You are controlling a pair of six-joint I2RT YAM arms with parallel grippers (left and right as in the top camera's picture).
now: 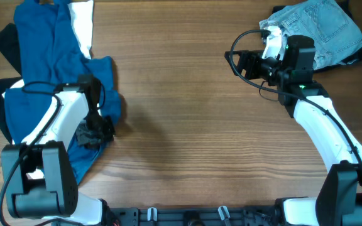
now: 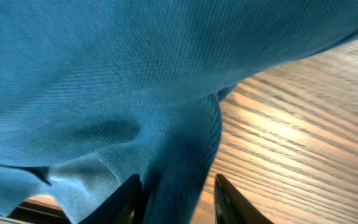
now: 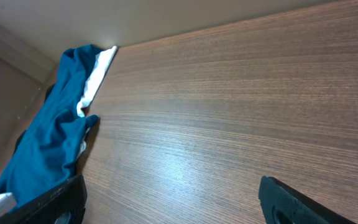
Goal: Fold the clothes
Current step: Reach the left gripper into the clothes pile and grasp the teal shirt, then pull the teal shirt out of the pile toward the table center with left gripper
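Observation:
The deep-blue garment [image 1: 43, 37] lies crumpled along the table's left side, from the far edge to the near left. My left gripper [image 1: 96, 132] is at its lower right edge. In the left wrist view the blue fabric [image 2: 135, 81] fills most of the frame, and a bunched fold of it runs down between the two fingers [image 2: 176, 186], which are closed in on it. My right gripper [image 1: 237, 63] hovers open and empty over bare wood at the far right, its fingers [image 3: 169, 186] wide apart. The garment [image 3: 55, 137] shows far off in its view.
A white T-shirt [image 1: 83, 22] lies against the blue garment at the far left, also in the right wrist view [image 3: 98, 74]. A black cloth [image 1: 5, 37] lies at the left edge. Pale-blue jeans [image 1: 325, 25] lie at the far right, behind the right arm. The wooden table [image 1: 187, 125] spans the middle.

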